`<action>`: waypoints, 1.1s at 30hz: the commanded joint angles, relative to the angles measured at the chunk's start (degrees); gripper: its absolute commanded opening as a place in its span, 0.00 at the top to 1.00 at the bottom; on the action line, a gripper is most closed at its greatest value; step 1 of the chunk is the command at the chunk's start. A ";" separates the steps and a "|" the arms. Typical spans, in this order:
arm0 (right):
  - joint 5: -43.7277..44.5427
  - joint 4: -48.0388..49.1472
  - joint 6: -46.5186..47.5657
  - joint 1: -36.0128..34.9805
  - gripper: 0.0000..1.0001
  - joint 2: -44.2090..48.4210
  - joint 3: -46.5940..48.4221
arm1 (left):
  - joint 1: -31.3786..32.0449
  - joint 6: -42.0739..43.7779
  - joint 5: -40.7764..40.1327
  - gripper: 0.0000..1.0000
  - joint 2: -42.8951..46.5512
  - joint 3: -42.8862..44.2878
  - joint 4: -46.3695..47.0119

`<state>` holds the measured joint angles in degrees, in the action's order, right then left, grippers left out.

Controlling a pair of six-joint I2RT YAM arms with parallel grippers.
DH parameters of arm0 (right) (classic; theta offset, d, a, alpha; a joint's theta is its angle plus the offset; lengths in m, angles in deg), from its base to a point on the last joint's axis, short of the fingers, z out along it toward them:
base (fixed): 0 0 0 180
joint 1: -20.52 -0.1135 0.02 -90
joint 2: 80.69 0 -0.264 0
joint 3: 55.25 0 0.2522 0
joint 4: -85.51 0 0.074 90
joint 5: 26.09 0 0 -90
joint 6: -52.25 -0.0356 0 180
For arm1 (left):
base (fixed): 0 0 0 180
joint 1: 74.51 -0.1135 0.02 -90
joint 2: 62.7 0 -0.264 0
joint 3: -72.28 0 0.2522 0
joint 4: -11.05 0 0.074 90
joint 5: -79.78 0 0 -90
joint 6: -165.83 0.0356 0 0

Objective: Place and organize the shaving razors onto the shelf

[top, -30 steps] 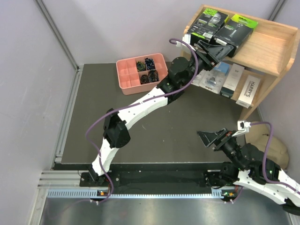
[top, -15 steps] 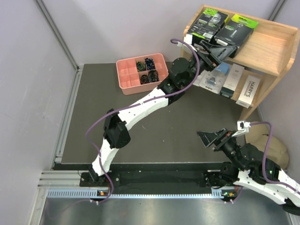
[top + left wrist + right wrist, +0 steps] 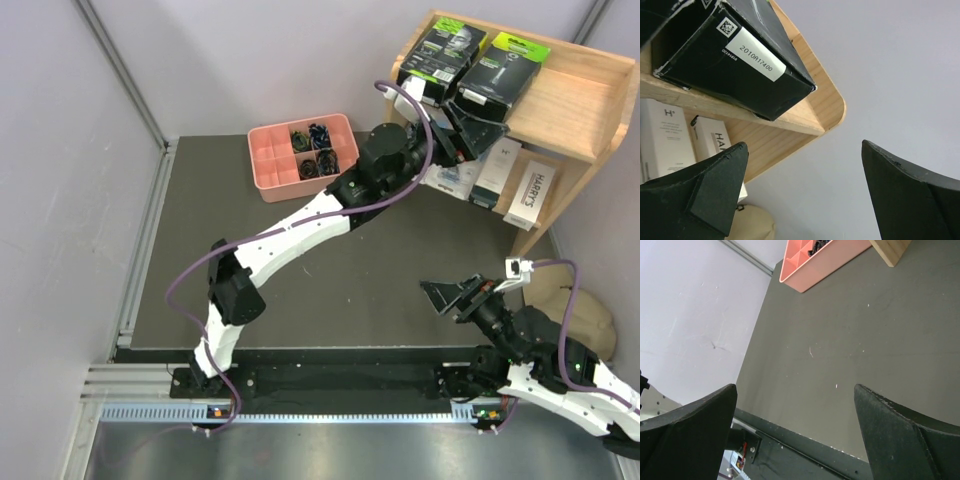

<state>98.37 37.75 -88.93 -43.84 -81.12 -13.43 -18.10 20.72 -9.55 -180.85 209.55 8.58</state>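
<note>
Two black boxes point(image 3: 497, 78) on shelf point(image 3: 590, 105) top tier; release step: left tool point(image 3: 803, 145) apart, empty, beside them. Right tool point(image 3: 795, 387) apart, idle. Next: withdraw clear.

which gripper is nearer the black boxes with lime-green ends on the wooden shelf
Left. The left gripper is right at the near ends of the black boxes; the right gripper hovers far off, near its own base.

We see a light natural-wood two-tier shelf point(image 3: 590, 100) with side panels at the far right. On its upper tier two black cardboard boxes with lime-green far ends lie flat side by side: the left black box point(image 3: 440, 48) and the right black box point(image 3: 503, 68). On the lower tier, two slim white boxes point(image 3: 530, 192) lie flat beside clear blister packs point(image 3: 452, 180), which are partly hidden.
</note>
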 commanded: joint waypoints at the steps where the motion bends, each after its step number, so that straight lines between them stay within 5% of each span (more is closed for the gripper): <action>1: 0.35 -0.10 -0.24 -0.51 0.01 4.91 1.48 | -0.15 6.06 2.76 0.01 6.25 -1.41 -4.69; 5: 0.70 -1.15 0.03 -0.59 0.01 4.91 2.53 | 0.20 13.24 3.03 0.01 14.67 -10.28 -5.31; 13: 0.44 -1.07 0.03 -0.51 0.01 4.47 2.54 | -0.59 27.85 -5.84 0.01 30.07 -24.60 -24.26; 20: -0.18 -1.33 -0.59 -0.51 0.01 0.52 2.88 | -11.11 23.83 1.51 0.01 40.96 -43.67 -31.32; 25: -1.84 -2.04 0.81 -0.51 0.01 -11.68 6.48 | -17.89 21.28 10.48 0.01 46.77 -59.22 -30.10; 33: -8.96 5.96 4.51 0.63 0.01 -30.92 8.86 | -27.39 19.87 14.89 0.01 48.54 -69.53 -32.82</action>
<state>94.21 37.93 -87.18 -43.82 -104.98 -7.68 -42.37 41.39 1.36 -135.76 141.57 -24.54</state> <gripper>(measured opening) 0.987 0.987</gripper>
